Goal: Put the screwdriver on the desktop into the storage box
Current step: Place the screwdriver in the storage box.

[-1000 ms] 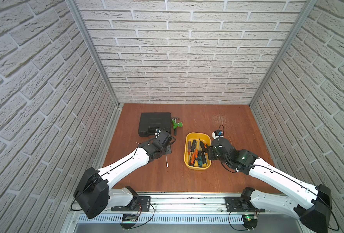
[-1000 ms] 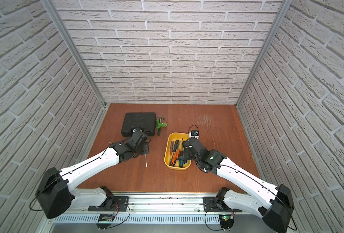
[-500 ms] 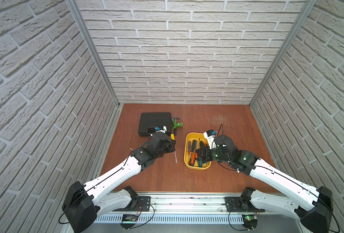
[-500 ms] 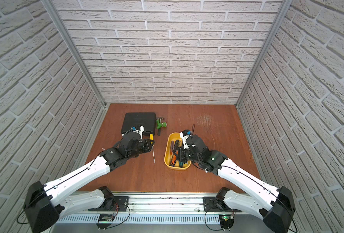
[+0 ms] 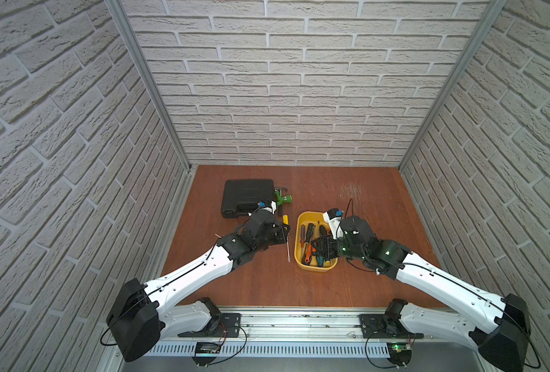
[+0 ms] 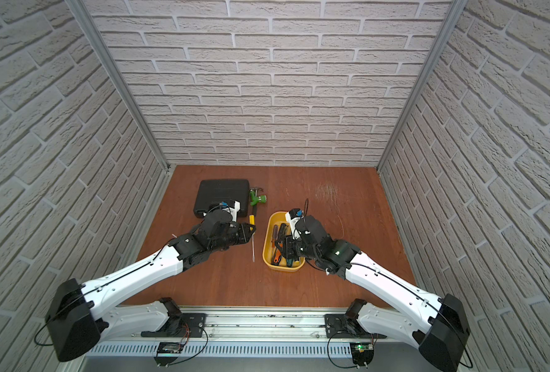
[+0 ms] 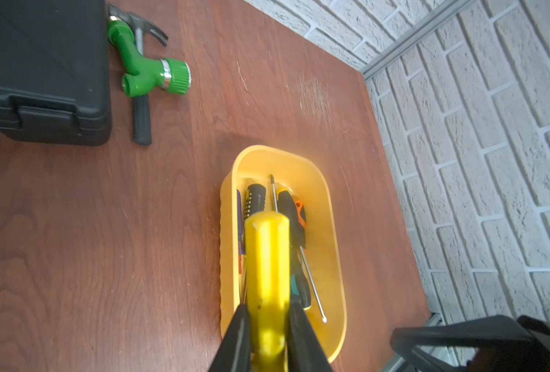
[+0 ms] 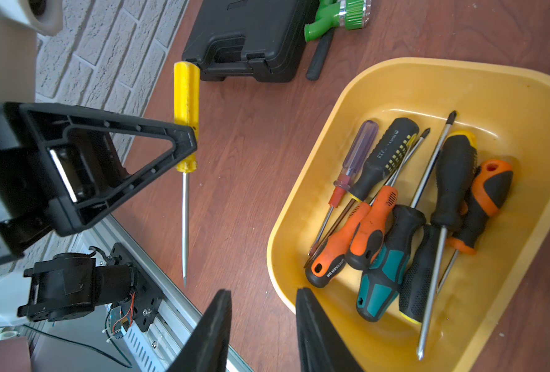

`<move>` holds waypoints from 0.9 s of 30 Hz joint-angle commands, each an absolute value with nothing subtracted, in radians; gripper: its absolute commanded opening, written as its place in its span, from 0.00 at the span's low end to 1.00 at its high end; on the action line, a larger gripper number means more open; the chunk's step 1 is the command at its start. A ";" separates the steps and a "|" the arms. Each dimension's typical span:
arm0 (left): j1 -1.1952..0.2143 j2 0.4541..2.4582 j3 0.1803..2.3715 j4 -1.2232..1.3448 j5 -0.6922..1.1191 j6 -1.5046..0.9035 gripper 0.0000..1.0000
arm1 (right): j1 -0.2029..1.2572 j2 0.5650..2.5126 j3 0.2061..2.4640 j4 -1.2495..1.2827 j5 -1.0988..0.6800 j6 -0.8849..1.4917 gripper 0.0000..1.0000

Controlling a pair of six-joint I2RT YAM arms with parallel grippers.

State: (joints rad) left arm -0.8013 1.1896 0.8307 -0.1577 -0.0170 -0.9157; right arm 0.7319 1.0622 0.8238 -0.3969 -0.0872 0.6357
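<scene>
Three brick walls (image 5: 267, 96) hem the desktop (image 5: 267, 283) at the back and both sides, and a metal rail (image 5: 299, 319) runs along its near edge. Bare board lies open between the storage box (image 5: 297, 244) and the right wall, behind the box up to a pale scratched patch (image 5: 351, 190), and in front of it down to the rail. The back left is taken by a black tool case (image 5: 247, 196), with a green hose nozzle (image 5: 283, 198) and a hammer (image 7: 141, 119) just beside it.

Only a narrow strip of board separates the box's left wall from the screwdriver (image 5: 285, 220). It hangs outside the box, handle toward the back and tip toward the rail. Whether the tip touches the board I cannot tell. The left gripper (image 7: 269, 307) is clamped on the shaft end of its handle, one finger on each side. The right gripper (image 8: 263, 291) hovers over the box's near end, fingers apart with nothing between them.

The screwdriver has a plain bright-yellow handle, straight-sided with a small collar, and a thin bare steel shaft tapering to a point. Several other screwdrivers (image 8: 380, 219) with orange, black, teal and purple handles lie heaped in the box.
</scene>
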 commanded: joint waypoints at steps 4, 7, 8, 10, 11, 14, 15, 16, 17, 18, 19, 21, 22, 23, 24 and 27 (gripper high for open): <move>-0.845 1.258 0.924 -0.170 -0.003 -0.839 0.00 | 0.726 1.048 0.832 -0.473 0.115 0.666 0.39; -0.854 1.307 0.971 -0.204 -0.003 -0.826 0.00 | 0.694 1.046 0.836 -0.567 0.228 0.708 0.39; -0.856 1.322 0.989 -0.215 -0.003 -0.819 0.00 | 0.679 1.046 0.833 -0.584 0.234 0.717 0.39; -0.867 1.356 1.028 -0.234 -0.004 -0.801 0.00 | 0.648 1.045 0.816 -0.595 0.229 0.731 0.39; -0.870 1.371 1.042 -0.242 -0.003 -0.797 0.00 | 0.638 1.043 0.809 -0.593 0.219 0.735 0.39; -0.879 1.427 1.090 -0.267 -0.006 -0.783 0.00 | 0.627 1.043 0.795 -0.583 0.202 0.739 0.39; -0.882 1.447 1.109 -0.282 -0.008 -0.779 0.00 | 0.627 1.048 0.796 -0.588 0.204 0.738 0.39; -0.883 1.472 1.128 -0.293 -0.006 -0.774 0.00 | 0.626 1.057 0.800 -0.599 0.215 0.736 0.39; -0.886 1.488 1.142 -0.301 -0.004 -0.770 0.00 | 0.626 1.066 0.803 -0.610 0.224 0.734 0.39; -0.888 1.509 1.156 -0.308 -0.001 -0.765 0.00 | 0.625 1.077 0.809 -0.624 0.235 0.732 0.39; -0.889 1.527 1.170 -0.316 0.000 -0.761 0.00 | 0.624 1.087 0.811 -0.633 0.240 0.728 0.39; -0.889 1.555 1.190 -0.323 0.000 -0.748 0.00 | 0.622 1.103 0.811 -0.640 0.252 0.726 0.40; -0.888 1.569 1.197 -0.323 -0.002 -0.743 0.00 | 0.622 1.109 0.809 -0.642 0.259 0.726 0.40; -0.889 1.581 1.206 -0.329 -0.010 -0.744 0.00 | 0.621 1.114 0.808 -0.643 0.263 0.726 0.40; -0.888 1.598 1.219 -0.340 -0.023 -0.738 0.00 | 0.620 1.122 0.806 -0.639 0.266 0.726 0.40; -0.882 1.657 1.274 -0.384 -0.045 -0.732 0.00 | 0.621 1.143 0.807 -0.641 0.266 0.726 0.39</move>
State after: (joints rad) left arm -0.8841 1.6222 1.2221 -0.3531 -0.0189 -0.7586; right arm 0.6254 1.1313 0.8070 -0.6365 0.2375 0.7223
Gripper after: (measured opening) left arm 0.210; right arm 0.397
